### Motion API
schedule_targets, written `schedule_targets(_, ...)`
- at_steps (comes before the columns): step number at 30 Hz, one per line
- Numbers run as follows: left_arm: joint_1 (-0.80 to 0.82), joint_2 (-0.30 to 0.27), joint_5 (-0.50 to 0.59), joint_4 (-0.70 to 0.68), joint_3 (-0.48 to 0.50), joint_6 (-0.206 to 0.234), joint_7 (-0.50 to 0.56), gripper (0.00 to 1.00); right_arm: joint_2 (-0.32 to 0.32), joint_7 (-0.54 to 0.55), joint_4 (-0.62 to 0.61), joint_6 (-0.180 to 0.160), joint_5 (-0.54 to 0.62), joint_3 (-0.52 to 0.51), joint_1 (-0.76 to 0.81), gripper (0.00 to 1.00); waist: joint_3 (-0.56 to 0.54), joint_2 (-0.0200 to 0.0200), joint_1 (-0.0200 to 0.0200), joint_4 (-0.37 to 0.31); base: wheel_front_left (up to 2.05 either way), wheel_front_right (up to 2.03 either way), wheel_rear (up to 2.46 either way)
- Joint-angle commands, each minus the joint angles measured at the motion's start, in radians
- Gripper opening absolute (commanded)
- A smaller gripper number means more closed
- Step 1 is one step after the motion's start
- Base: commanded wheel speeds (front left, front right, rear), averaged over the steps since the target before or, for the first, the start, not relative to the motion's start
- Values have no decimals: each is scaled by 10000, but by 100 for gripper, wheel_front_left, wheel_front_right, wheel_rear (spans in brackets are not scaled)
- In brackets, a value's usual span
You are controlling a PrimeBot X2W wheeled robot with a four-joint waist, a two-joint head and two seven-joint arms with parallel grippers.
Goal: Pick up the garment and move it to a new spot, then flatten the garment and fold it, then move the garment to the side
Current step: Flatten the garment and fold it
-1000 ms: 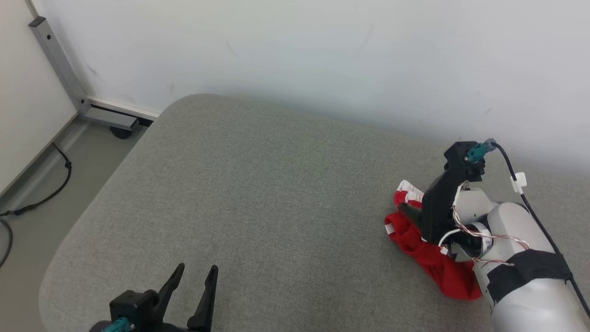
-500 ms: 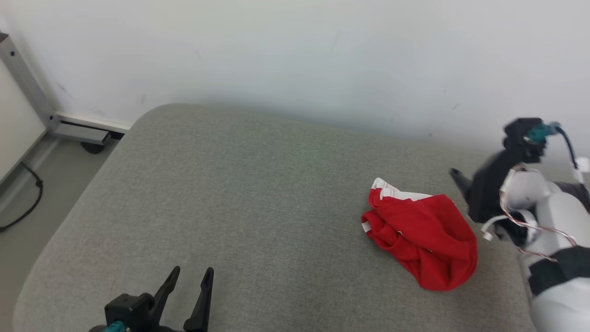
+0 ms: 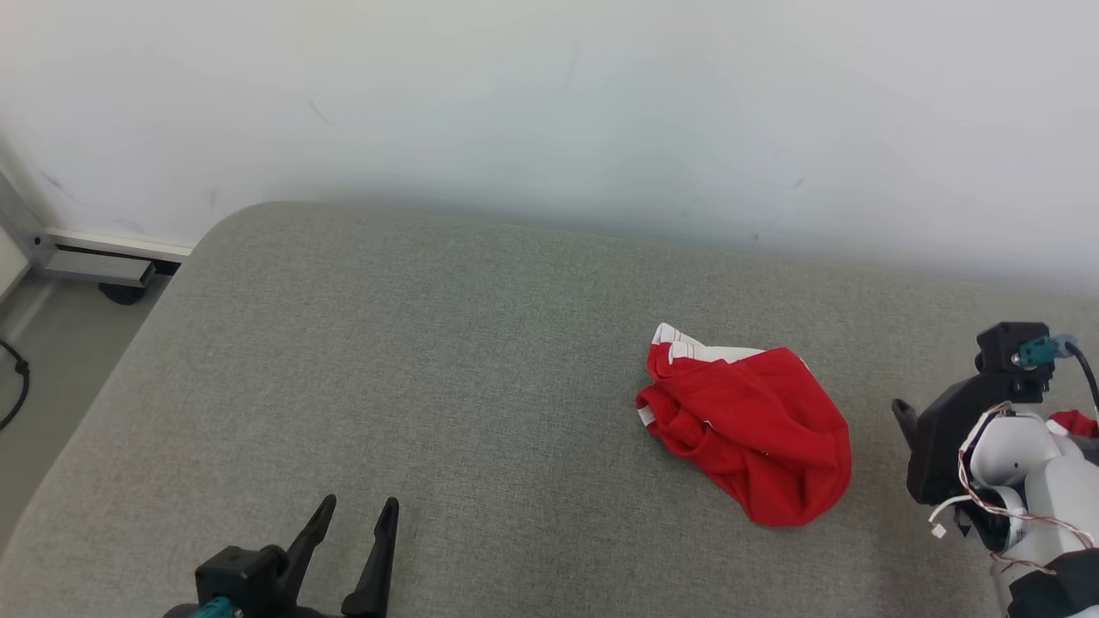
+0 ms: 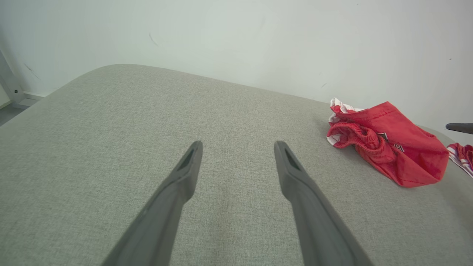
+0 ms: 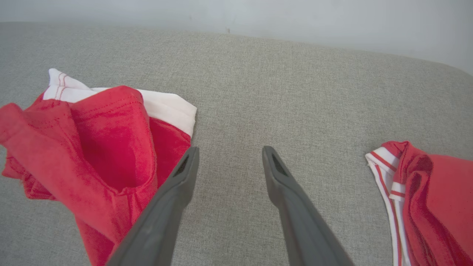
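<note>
**Head view.** The red garment (image 3: 747, 429) lies crumpled on the grey padded surface (image 3: 429, 386), right of the middle, with its white trim turned toward the wall. The right pincer (image 3: 903, 419) hangs just to the garment's right and apart from it. The left pincer (image 3: 356, 508) sits at the near left, well apart from the cloth, with its jaws parted and empty. A bit of a second red garment (image 3: 1077, 422) shows behind the right wrist. With two pieces of the same colour this near each other, a reach could land on the wrong one.

**Left wrist view.** The left pincer's fingers (image 4: 184, 173) spread wide over bare surface, with nothing between them. The garment is bunched at the far right, and the second piece lies just past it. A pinch on a heap like this may catch a single fold. The cloth would then probably come up as a knot or slip free partway, and flattening it would be harder.

**Right wrist view.** The right pincer (image 5: 229, 151) is parted, less widely than the left, and holds nothing; only bare surface lies between its fingers. The garment lies to their left and the striped second piece at the right edge. The left finger overlaps the garment's hem here, but I cannot tell whether it touches the cloth. If the pincer closes where it stands, it would likely grip nothing. A sideways sweep could drag the hem, or push the garment toward the other piece.
</note>
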State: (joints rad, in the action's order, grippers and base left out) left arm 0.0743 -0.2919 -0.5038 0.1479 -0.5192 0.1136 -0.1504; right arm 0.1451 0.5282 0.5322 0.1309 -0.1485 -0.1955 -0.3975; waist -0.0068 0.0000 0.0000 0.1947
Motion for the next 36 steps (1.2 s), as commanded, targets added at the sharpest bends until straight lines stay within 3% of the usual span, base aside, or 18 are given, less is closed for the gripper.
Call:
schedule_targets(1,94,-91,-21,-26,13,-31,-25,100,-17,-80,38,-8,-50,-4,74,4,10,0,0,5,0,0,0)
schedule_targets(2,105,-104,-23,-25,-1,-43,-15,100,-24,-173,81,-8,-63,11,113,0,19,0,0,17,0,0,0)
schedule_targets(18,293,-312,81,-162,-111,5,141,100,210,-1761,1530,-8,-448,518,-186,0,377,0,0,663,0,0,0)
schedule_targets(36,373,-335,-25,-134,-205,70,97,100,73,-1451,2741,-10,-1021,1283,-1201,0,493,0,0,1104,0,0,0)
